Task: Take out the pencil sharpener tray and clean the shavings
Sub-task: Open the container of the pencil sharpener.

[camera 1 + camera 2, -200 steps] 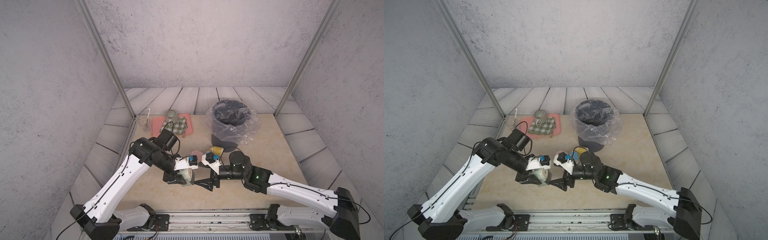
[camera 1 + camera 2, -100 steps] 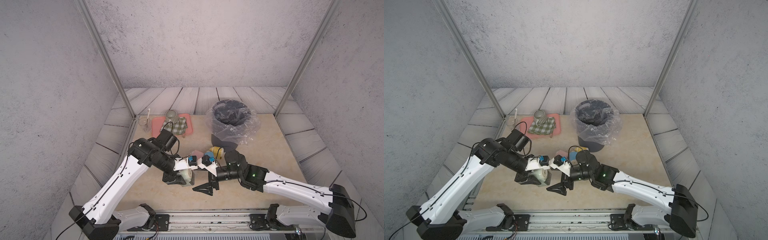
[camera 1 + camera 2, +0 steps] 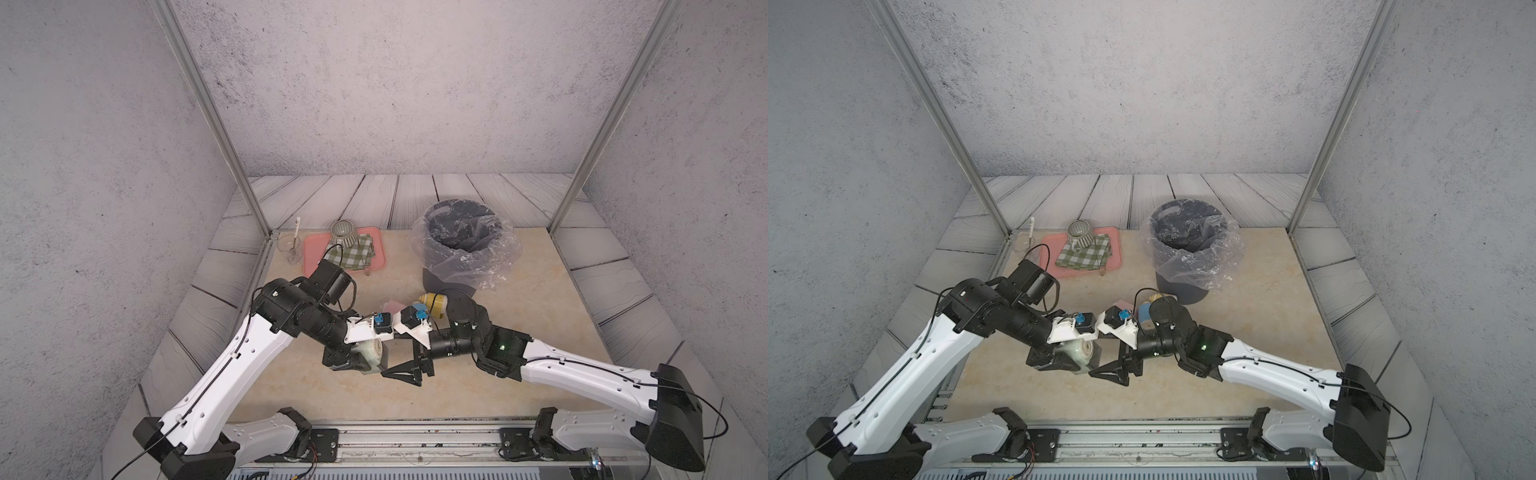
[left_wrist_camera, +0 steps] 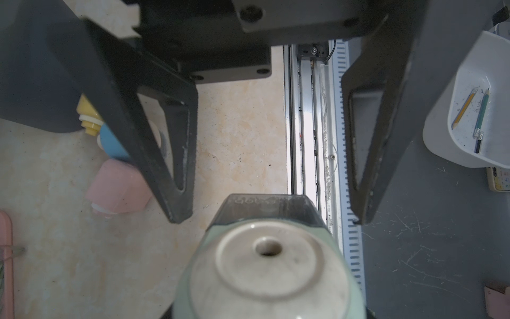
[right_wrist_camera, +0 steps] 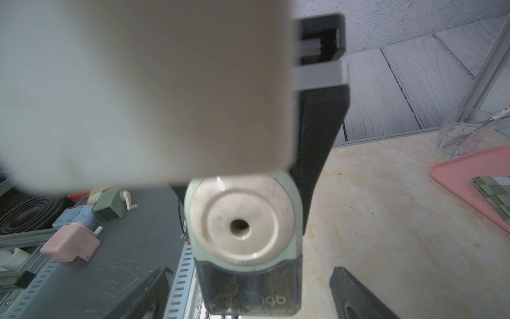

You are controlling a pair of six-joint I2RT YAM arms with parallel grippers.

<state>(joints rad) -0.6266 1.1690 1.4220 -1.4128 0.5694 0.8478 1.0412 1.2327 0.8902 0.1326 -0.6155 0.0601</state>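
Since a second ago the right arm has eased in toward its partner, so the right gripper (image 4: 269, 218) now sits a little lower and closer to the work, while the left arm has shifted slightly to the left. Its jaws are spread wide, and the smoky see-through tray (image 5: 248, 290) lies dead ahead of it, right between the fingertips. One finger stands on each side of the tray's outer end, with a clear gap either way and nothing touching. Brown shavings (image 5: 231, 284) show through the tray wall. Just past the tray, along the gripper's line of reach, comes the mint-green body of the pencil sharpener (image 5: 242, 221), its cream face and pencil hole turned toward both wrist cameras. The sharpener's long axis therefore runs from one gripper to the other, tray end toward the right one. Beyond that the left gripper (image 3: 355, 360) is clamped on the body, a black finger pressed flat along its side. The right arm is plainly the one placed to take the tray. I'd say the move turns on closing across the tray's width and drawing back along that shared line, though which way the tray slides I cannot tell. Far off behind the right wrist stands the lined bin (image 3: 446, 282).
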